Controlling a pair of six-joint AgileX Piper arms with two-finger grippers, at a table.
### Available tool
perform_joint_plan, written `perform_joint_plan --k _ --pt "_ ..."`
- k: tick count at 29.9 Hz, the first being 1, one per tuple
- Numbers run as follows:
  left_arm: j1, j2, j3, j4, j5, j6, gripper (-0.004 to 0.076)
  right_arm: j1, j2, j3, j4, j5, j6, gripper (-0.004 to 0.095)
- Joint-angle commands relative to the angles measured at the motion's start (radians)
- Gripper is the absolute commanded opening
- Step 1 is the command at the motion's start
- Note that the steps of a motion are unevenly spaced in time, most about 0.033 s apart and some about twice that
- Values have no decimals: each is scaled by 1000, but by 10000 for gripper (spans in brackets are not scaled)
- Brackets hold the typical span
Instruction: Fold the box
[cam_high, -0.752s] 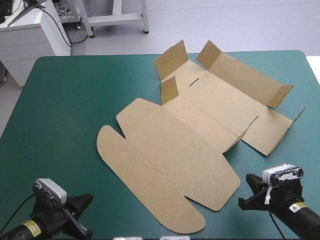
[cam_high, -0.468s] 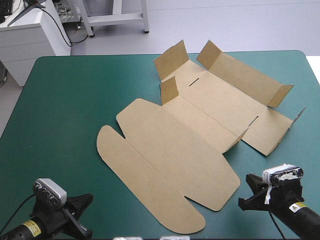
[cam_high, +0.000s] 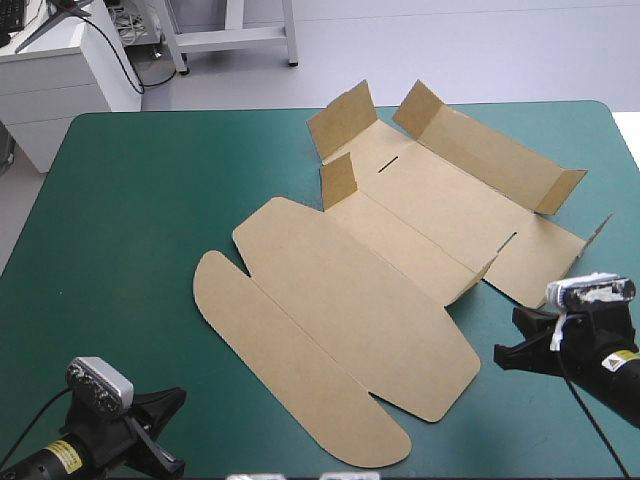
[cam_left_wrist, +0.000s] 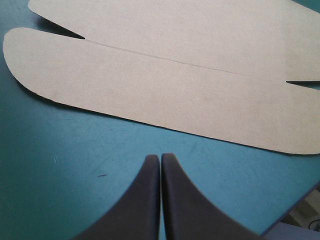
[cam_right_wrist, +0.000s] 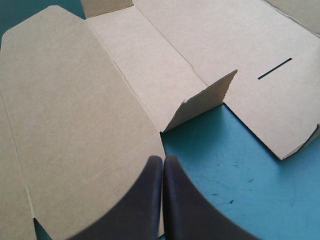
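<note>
Hand on the left (cam_left_wrist: 160, 159): pressed together into one point, empty, low over the teal-green worktop (cam_high: 120, 220) by its near edge, just short of the rounded flap (cam_left_wrist: 125, 85) of the box (cam_high: 430, 200). Box mostly flat across the middle of the worktop, slanting from near left to far right: lid panel (cam_high: 350, 300) down flat, far walls and small corner flaps half raised. Hand on the right (cam_right_wrist: 162, 160): likewise together, gripping nothing, tip just beside the lid panel's near-right edge, one raised side flap (cam_right_wrist: 202, 107) ahead of it. Looks like the very start, with no wall tucked yet. Risks, as a guess: sliding the whole loose sheet over the smooth cover instead of creasing it, if nudged by a closed tip with nothing pinning the far side; crushing the raised side flap or bending it the wrong way, if approached from above; spinning the sheet, if worked from one end only.
</note>
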Motion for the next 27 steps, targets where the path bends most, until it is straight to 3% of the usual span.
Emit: perform_joint_plan --k 1,11,20,27 --pt "2 18 -23 -30 -59 4 -8 1 100 -122 -5 -7 52 -13" --pt "2 18 -23 -30 -59 4 -8 1 416 -447 -56 136 198 -13" --pt "2 18 -23 -30 -59 4 -8 1 560 -559 -54 149 231 4" --pt "2 18 -23 -30 -59 4 -8 1 578 -559 -45 149 223 357"
